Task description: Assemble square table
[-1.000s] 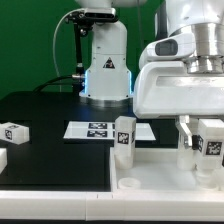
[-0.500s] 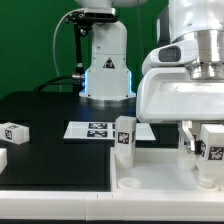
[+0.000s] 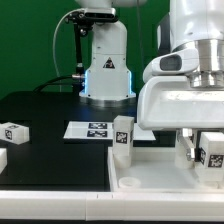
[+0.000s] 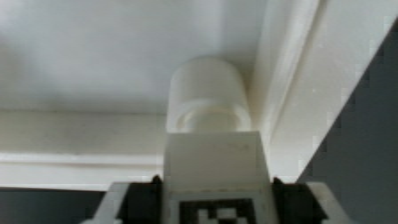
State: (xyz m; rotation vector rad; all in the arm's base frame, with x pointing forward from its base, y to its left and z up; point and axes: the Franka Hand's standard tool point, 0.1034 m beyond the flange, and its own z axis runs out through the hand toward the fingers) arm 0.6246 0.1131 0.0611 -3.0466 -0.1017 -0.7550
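Exterior view: arm vertical above the table top (image 3: pixel 150 180), gripper (image 3: pixel 204 153) apparently tight around an upright leg (image 3: pixel 213 152).

Marker board (image 3: pixel 88 130) lay flat on black table (image 3: pixel 45 105), green backdrop (image 3: pixel 30 45) stood behind, pale strip (image 3: pixel 50 205) ran along the table's near edge.

Glossy white arm (image 3: pixel 185 95), rounded casings, blue-lit base (image 3: pixel 106 72), black cable (image 3: pixel 58 55)
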